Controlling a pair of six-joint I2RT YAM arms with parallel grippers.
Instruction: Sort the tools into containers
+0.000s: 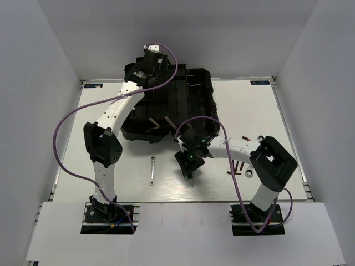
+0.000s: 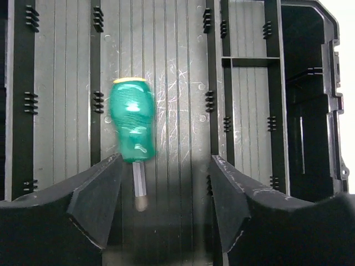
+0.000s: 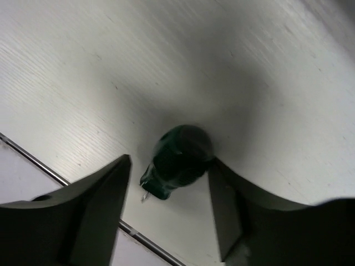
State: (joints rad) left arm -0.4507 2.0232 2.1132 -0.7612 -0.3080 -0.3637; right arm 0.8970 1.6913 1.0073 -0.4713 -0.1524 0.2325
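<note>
The left pincer (image 2: 166, 158) hangs over the black toolbox (image 2: 299, 66) with its fingers (image 2: 97, 202) wide apart, holding nothing. A green screwdriver (image 2: 132, 124) lies on the ribbed floor just in front of the left finger, its metal tip pointing back at the pincer. The right pincer (image 3: 171, 159) is low over the white table (image 3: 83, 72), open around a dark green screwdriver (image 3: 178, 152) that sits against its right finger. The blue corner labels (image 1: 260, 82) are too small to read.
</note>
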